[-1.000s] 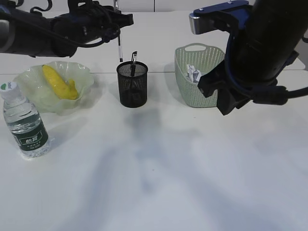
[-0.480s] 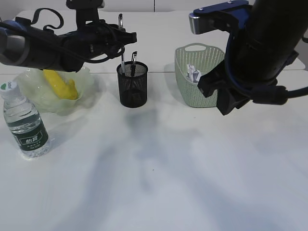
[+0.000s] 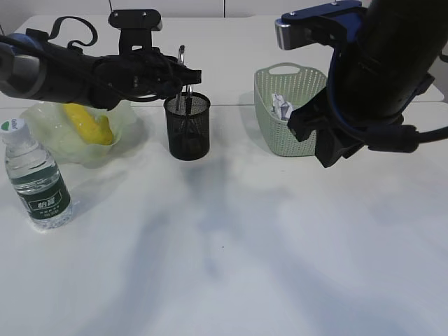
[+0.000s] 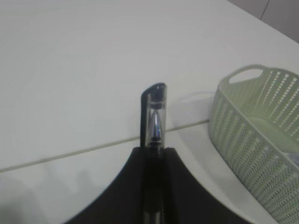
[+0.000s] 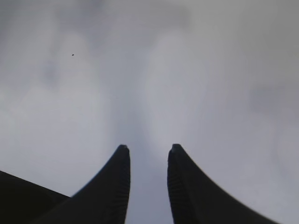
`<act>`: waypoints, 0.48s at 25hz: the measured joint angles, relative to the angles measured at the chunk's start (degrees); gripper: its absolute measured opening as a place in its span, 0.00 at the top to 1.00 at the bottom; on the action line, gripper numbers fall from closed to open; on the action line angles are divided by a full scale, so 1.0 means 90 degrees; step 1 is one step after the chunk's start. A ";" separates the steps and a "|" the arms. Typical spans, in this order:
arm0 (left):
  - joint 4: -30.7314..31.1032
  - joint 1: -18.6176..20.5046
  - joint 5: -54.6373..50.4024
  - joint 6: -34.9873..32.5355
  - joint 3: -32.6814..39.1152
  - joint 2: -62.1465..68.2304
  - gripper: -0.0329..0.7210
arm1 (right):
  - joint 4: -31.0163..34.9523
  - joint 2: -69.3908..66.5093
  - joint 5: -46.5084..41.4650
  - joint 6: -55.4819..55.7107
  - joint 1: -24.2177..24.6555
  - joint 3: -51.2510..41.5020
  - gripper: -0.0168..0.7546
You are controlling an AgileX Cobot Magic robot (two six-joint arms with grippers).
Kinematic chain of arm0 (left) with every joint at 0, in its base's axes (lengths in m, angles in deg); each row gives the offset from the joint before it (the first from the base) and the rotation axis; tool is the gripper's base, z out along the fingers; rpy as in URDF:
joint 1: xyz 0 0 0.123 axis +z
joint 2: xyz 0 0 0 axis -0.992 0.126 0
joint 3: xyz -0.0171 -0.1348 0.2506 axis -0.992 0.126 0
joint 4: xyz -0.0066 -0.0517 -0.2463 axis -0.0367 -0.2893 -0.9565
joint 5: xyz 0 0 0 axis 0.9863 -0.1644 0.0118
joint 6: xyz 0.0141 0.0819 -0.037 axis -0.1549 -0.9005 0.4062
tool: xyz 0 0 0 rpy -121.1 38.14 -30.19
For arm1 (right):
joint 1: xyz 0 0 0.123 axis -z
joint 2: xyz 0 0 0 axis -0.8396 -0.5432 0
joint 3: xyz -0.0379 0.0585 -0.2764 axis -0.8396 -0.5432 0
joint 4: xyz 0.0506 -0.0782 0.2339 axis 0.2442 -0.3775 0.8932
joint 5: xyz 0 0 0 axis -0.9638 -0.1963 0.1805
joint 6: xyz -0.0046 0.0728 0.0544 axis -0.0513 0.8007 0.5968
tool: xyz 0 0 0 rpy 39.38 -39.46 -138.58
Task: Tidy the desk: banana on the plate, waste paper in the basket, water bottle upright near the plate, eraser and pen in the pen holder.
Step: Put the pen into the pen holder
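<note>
In the exterior view, the step in hand looks like putting the pen [image 3: 180, 70] into the pen holder [image 3: 187, 126]. The left gripper [image 3: 183, 75] is clamped on the pen directly above the holder, and the pen's lower part is already inside the mesh. Next, I think, the jaws must part so the pen drops in, and then the arm must rise straight up so it does not tip the holder. The banana [image 3: 87, 123] lies on the plate [image 3: 126, 112] at 9 o'clock from the holder, and the bottle [image 3: 36, 178] stands upright near the plate, at about 7 o'clock from it. The waste paper [image 3: 281, 107] is in the basket [image 3: 276, 140] at 3 o'clock. The eraser I cannot see.

In the left wrist view, the fingers [image 4: 126, 196] press the pen [image 4: 153, 116] from both sides; the basket [image 4: 252, 140] is at 3 o'clock, apart.

In the right wrist view, the right gripper [image 5: 148, 151] hangs over the bare table [image 5: 210, 70], its jaws apart and holding nothing.
</note>
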State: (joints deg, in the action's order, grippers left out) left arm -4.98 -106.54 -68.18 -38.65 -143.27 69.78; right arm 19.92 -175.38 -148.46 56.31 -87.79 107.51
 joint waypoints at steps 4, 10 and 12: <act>0.0021 0.0000 -0.0146 0.0000 0.0000 0.0000 0.89 | 0.0000 0.0000 0.0000 0.0000 0.0000 0.0000 0.70; 0.0043 0.0000 -0.0185 0.0000 0.0000 0.0000 0.78 | 0.0000 0.0000 0.0000 0.0000 0.0000 0.0000 0.70; 0.0036 0.0000 -0.0153 0.0000 0.0000 0.0000 0.70 | 0.0000 0.0000 0.0000 0.0000 0.0000 0.0000 0.70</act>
State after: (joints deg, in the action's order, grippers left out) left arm -4.66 -106.54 -69.56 -38.65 -143.27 69.78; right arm 19.92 -175.38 -148.46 56.31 -87.79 107.51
